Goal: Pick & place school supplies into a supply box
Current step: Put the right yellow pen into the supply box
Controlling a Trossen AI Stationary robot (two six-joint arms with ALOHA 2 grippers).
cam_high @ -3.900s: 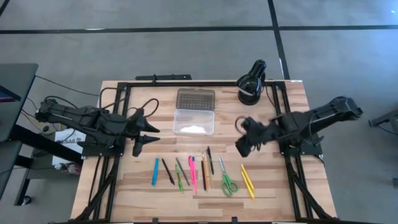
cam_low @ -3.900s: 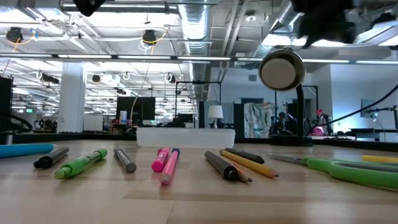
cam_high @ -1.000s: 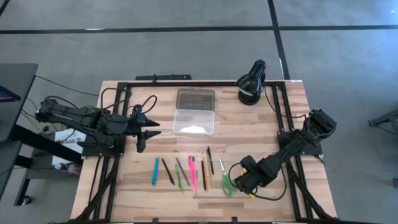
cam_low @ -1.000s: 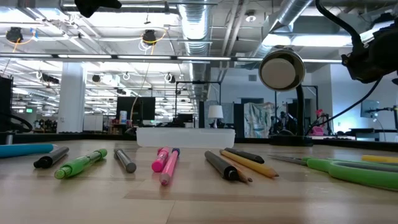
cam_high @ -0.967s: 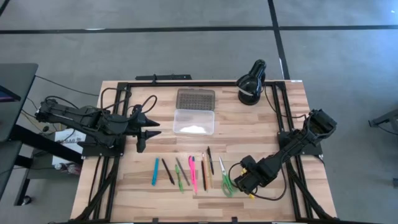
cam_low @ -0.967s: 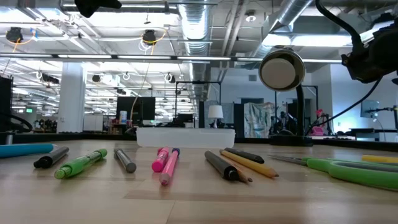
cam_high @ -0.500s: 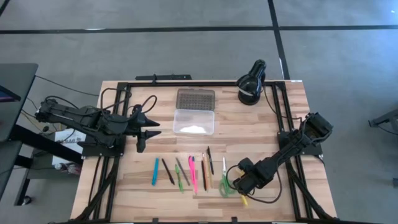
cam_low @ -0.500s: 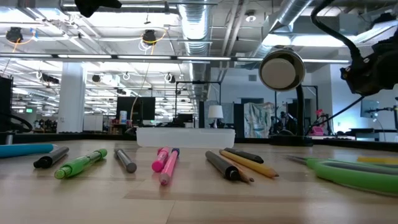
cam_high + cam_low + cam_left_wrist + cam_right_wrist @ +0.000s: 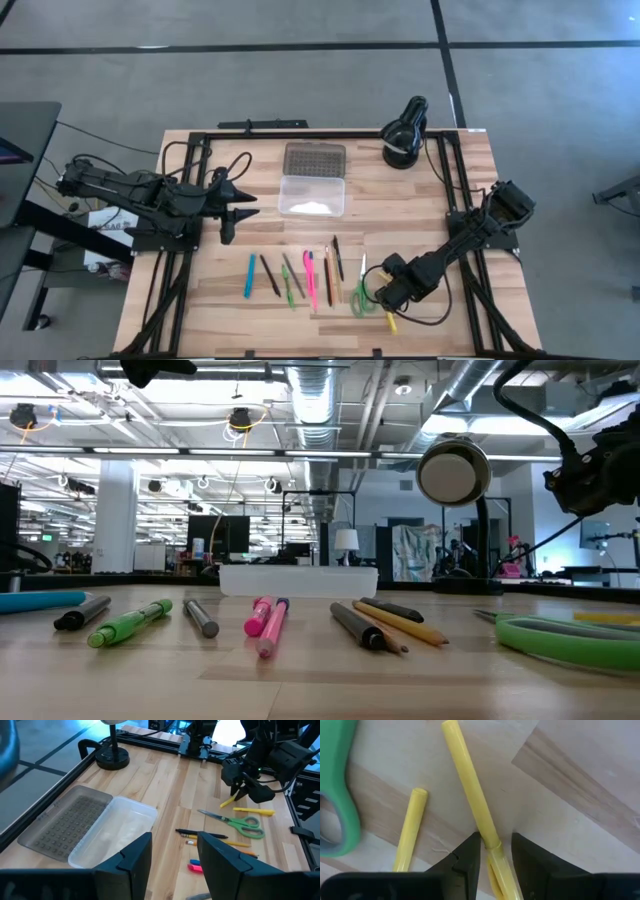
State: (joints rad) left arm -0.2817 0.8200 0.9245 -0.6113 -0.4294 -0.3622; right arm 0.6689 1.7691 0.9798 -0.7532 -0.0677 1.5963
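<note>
Right hand (image 9: pixel 492 857) sits low over the desk (image 9: pixel 450 190) at about 5 o'clock from the desk's centre, its two fingers open around a yellow marker (image 9: pixel 470 790) near one end; the right wrist view shows the barrel running out from between the fingers and lying across the wood. A second yellow pen (image 9: pixel 410 827) lies just beside it, and the green-handled scissors (image 9: pixel 361 297) are close on the far side, so there is little room for the fingers to stray.

The marker looks light, stiff and smooth-walled: I judge it will lift with almost no effort but can roll or swivel in a narrow pinch. If gripped this near its end, it may droop or pivot as it rises; a hold closer to the middle of the barrel, fingers square across it, would likely carry it steadier.

The supply box (image 9: pixel 312 195) stands open at about 12 o'clock from the row of pens, its grey dotted lid (image 9: pixel 314 159) lying flat just beyond it and nothing visible inside it. Its length appears close to that of the marker, so the marker would probably have to go in lengthwise.

Left hand (image 9: pixel 232 212) hangs at 9 o'clock, fingers spread, holding nothing.
</note>
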